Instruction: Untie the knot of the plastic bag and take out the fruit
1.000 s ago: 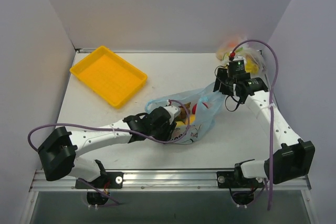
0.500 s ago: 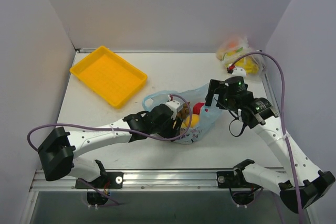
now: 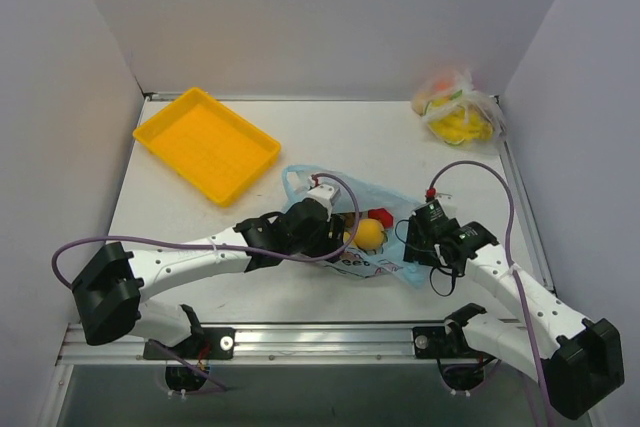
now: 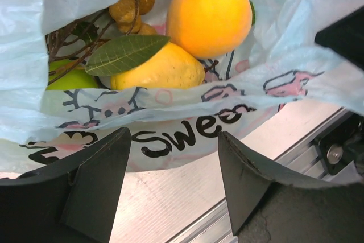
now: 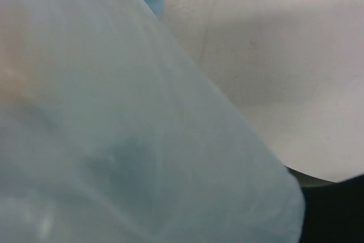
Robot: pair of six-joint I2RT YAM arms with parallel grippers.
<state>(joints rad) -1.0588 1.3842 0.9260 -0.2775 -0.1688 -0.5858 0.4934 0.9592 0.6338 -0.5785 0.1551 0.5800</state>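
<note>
The light blue plastic bag point(image 3: 385, 252) lies crumpled at the table's middle front with its mouth gaping. An orange point(image 3: 369, 235) and a red apple point(image 3: 381, 216) show inside. In the left wrist view the "Sweet" print point(image 4: 187, 129) fronts the orange point(image 4: 209, 12), a yellow pear point(image 4: 156, 69), a green apple point(image 4: 65, 78) and a brown bunch point(image 4: 133, 7). My left gripper point(image 4: 173, 160) is open just short of the bag, nothing between its fingers. My right gripper point(image 3: 418, 245) presses into the bag's right side. Blue plastic point(image 5: 131, 140) covers much of its view and hides most of its fingers. The knot is out of view.
A yellow tray point(image 3: 206, 143) sits at the back left. A clear bag with yellow contents point(image 3: 458, 107) rests in the back right corner. The aluminium rail point(image 3: 320, 332) runs along the near edge, close under the bag. White walls enclose three sides.
My right arm swung from the back right down to the bag's near right side. The bag spread and shifted toward the front right. My left gripper's jaws widened.
</note>
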